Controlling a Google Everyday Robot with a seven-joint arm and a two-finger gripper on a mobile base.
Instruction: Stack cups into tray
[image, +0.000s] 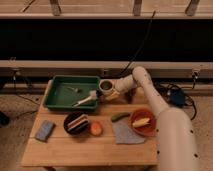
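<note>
A cream-white cup (106, 85) with a dark inside stands upright on the wooden table, just off the right end of the green tray (56, 93). My gripper (112, 93) is right at this cup, against its right and near side, with the white arm reaching in from the right. I cannot see whether the gripper holds the cup. A white-handled utensil (87, 99) lies across the tray's near right corner.
A black bowl with striped contents (76, 122), an orange fruit (96, 129), a green pickle (120, 116), a grey cloth (127, 134) and an orange bowl (142, 121) sit at the front. A blue sponge (45, 130) lies front left. A railing runs behind the table.
</note>
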